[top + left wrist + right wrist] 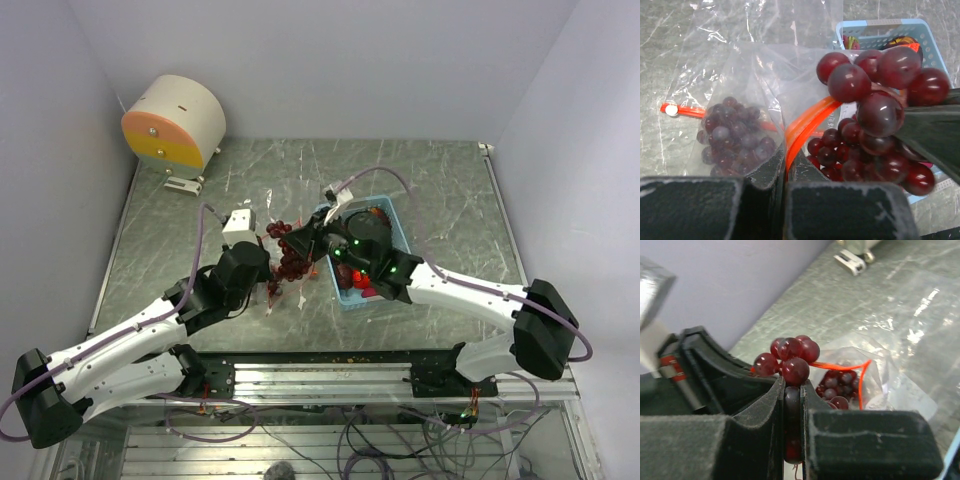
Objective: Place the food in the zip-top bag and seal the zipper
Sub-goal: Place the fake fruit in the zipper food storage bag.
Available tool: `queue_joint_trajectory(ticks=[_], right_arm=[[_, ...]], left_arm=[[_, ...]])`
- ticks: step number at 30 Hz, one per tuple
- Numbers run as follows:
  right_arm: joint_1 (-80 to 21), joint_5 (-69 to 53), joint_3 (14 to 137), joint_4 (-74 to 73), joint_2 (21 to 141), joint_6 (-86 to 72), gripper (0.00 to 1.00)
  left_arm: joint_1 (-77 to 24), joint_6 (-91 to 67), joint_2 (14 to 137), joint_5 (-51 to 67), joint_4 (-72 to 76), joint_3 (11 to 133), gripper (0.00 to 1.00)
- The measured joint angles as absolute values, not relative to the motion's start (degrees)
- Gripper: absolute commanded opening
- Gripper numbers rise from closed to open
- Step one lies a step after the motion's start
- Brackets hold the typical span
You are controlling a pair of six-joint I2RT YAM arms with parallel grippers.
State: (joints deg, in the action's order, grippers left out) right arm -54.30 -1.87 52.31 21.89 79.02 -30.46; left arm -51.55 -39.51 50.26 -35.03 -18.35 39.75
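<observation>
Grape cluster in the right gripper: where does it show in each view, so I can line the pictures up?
Top external: the grape cluster is at centre, just left of the blue tray.
Left wrist: the grape cluster is upper right, large and close.
Right wrist: the grape cluster is at centre, pinched by the right gripper.
Shared landmark: the zip-top bag, beside the cluster in all three.

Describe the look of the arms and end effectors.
White links with black joints on the left arm and right arm; purple cables run along each. Green lights glow on the right wrist. Left end effector and right end effector have blocky black fingers, scuffed grey.
</observation>
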Motion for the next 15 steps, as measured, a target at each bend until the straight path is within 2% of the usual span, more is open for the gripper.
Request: queue_joint_trajectory(ticks=[6,11,15], right_arm=[[-61.04,10.7,54.26,17.34,81.47,-25.17,0.02],[-64.14,16.4,54.26,14.76,81.47,-22.83,0.42],[-64.05,19.42,54.72,10.81,81.45,-21.5,0.64]], left_arm=[[-51.55,-39.48,50.22,-34.48,-19.53,39.92,0.07],[-51.55,-39.46,50.13,-34.54,-19.86,39.92,0.07],[-51.55,-39.46,50.15,-34.57,-19.86,39.94,0.07]])
